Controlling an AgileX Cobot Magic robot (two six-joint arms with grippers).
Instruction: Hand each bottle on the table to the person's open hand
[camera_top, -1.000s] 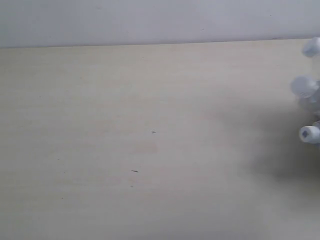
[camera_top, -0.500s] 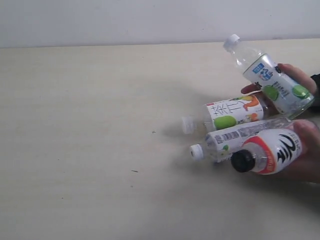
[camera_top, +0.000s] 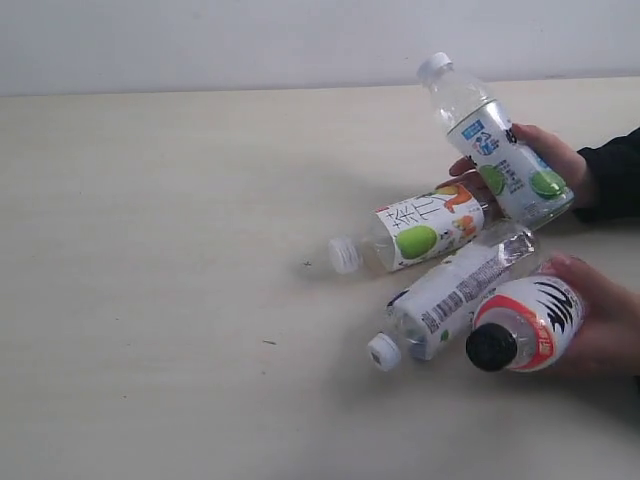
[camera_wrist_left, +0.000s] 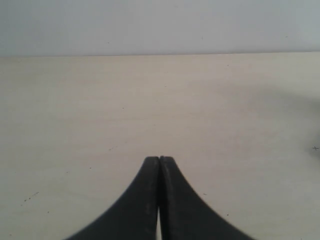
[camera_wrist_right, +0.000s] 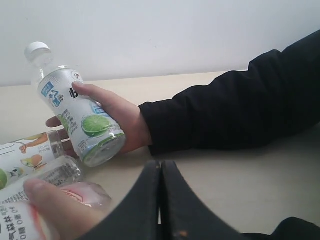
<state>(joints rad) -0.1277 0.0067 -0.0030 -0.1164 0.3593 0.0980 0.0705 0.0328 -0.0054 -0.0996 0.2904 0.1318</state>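
Beige table (camera_top: 150, 250) | bottles (camera_top: 420, 232) caps pointing left, long axes slanted | both jaws pressed together, empty

Plain pale wall (camera_top: 200, 40) at back; small dark fleck (camera_top: 268, 342) nearer camera.

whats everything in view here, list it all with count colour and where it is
table: one, pale beige, fills most of each view
wall: one, whitish grey, behind the table
lime-label bottle: one, clear, white cap, tilted in the far hand, off the table
green-spot bottle: one, clear, white cap, on its side on the table
barcode-label bottle: one, clear, white cap, on its side just nearer the camera
black-capped bottle: one, red and white label, in the near hand
far hand: one, light skin, black sleeve, right edge
near hand: one, light skin, right edge
left gripper: one, black, shut, over bare table
right gripper: one, black, shut, beside the person's arm
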